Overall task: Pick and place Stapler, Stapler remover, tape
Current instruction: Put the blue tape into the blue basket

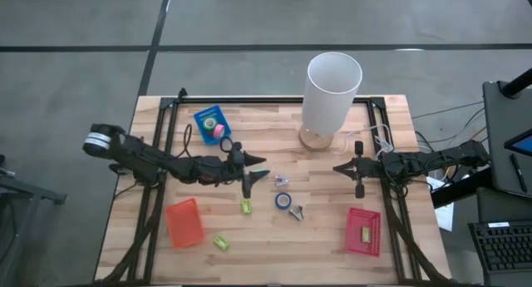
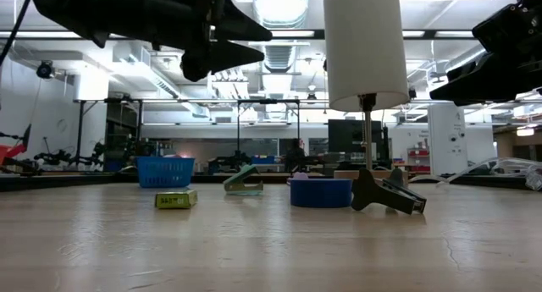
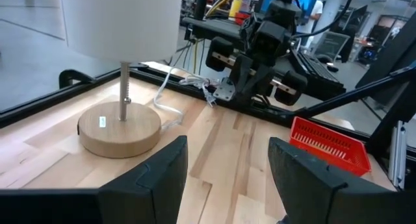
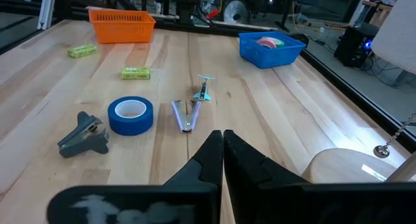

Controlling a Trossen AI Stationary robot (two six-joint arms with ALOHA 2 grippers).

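A blue tape roll (image 1: 283,201) lies flat on the table; it also shows in the right wrist view (image 4: 130,115). A dark claw-shaped stapler remover (image 1: 297,212) rests beside it, also in the right wrist view (image 4: 83,136). A small silver and teal stapler (image 1: 281,181) lies just beyond them, seen too in the right wrist view (image 4: 192,107). Pink and green tape rolls (image 4: 268,42) lie in a blue basket (image 1: 211,123). My left gripper (image 1: 263,166) hangs open above the table, left of the stapler, and is empty. My right gripper (image 1: 337,167) is shut and empty, at the right, clear of the table.
A white-shaded lamp (image 1: 332,96) stands on a wooden base at the far middle, its cable trailing right. An orange basket (image 1: 184,222) sits near left, a red basket (image 1: 364,231) near right. Two yellow-green blocks (image 1: 246,207) (image 1: 221,242) lie near the front.
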